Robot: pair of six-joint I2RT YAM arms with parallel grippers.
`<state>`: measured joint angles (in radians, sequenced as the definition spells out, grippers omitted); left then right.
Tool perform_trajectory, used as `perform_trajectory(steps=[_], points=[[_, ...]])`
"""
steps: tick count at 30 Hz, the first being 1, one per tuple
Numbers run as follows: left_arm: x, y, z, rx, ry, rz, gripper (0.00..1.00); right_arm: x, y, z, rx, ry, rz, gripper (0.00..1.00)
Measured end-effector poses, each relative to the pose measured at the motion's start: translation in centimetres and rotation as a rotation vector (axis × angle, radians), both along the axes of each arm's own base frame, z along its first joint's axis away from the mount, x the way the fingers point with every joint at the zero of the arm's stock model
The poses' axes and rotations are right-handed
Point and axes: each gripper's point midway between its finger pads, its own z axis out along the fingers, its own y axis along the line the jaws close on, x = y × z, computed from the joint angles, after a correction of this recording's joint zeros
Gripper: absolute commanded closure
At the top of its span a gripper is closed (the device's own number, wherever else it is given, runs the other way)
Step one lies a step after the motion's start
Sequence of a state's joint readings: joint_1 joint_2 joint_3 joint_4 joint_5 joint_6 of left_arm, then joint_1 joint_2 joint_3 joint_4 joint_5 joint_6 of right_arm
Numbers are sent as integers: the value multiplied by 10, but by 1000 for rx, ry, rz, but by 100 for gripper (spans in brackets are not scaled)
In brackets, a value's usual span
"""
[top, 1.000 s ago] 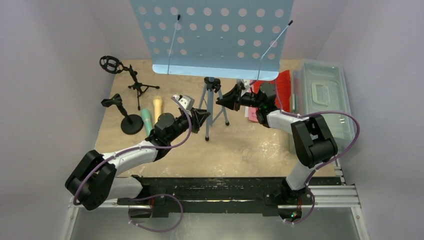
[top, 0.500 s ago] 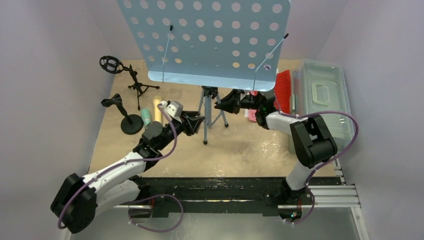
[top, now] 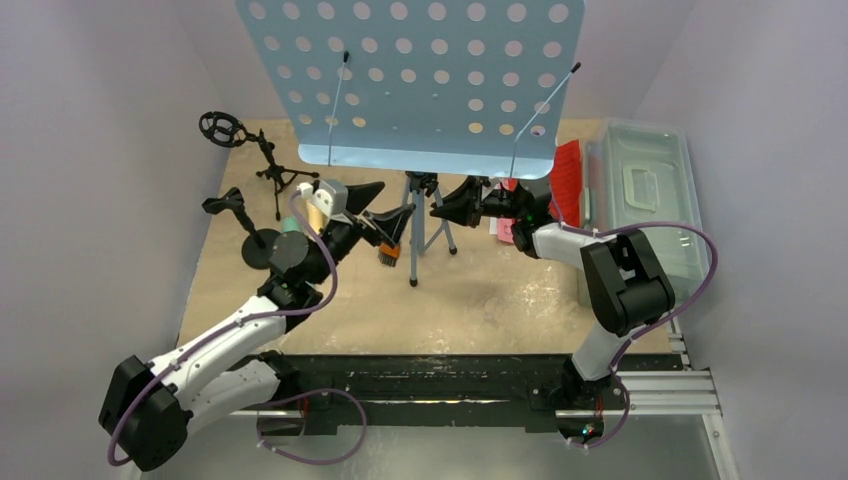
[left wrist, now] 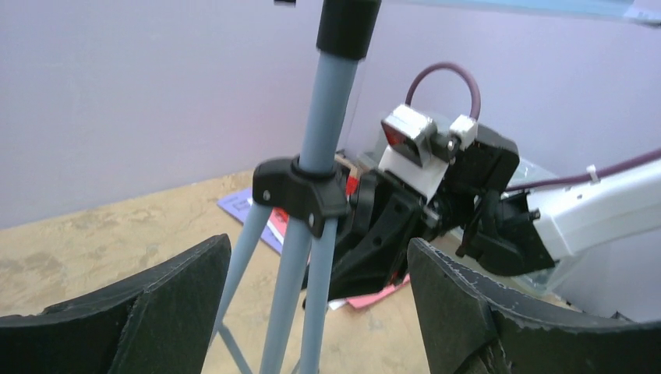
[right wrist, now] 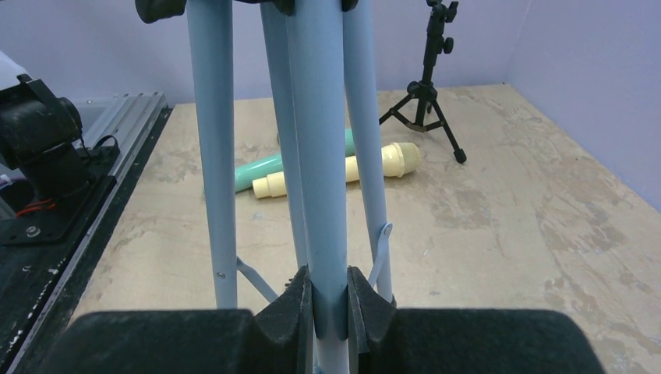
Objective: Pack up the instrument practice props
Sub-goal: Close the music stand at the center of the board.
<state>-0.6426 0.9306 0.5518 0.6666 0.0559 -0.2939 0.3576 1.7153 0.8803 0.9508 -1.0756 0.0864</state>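
My left gripper (left wrist: 316,265) has just opened wide. The legs of the light-blue tripod (top: 418,225) stand between its jaws, and I see no contact. The tripod is upright at mid-table with its perforated tray (top: 420,80) overhead. My right gripper (right wrist: 329,300) stays pinched narrow on one of the legs, so I judge it alone steadies the tripod. The grey tub (top: 650,190) waits at the right.

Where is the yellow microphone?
In the right wrist view the yellow microphone lies flat on the table beside the mint-green microphone, behind the legs of the light-blue tripod and near a small black tripod.
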Motion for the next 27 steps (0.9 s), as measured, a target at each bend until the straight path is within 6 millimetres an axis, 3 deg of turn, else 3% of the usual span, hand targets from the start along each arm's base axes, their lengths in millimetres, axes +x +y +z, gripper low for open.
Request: perform_trajectory(steps=[6,19,23,27], points=[[18,-14,24,-26,-80,0,20,0,0,0,1,3,0,100],[45,-46,34,-62,-195,3,43,0,0,1,4,7,-1,100],[50,-49,45,-73,-225,22,63,0,0,1,4,8,-1,100],[58,-51,51,-68,-241,41,100,0,0,1,5,9,-1,100]])
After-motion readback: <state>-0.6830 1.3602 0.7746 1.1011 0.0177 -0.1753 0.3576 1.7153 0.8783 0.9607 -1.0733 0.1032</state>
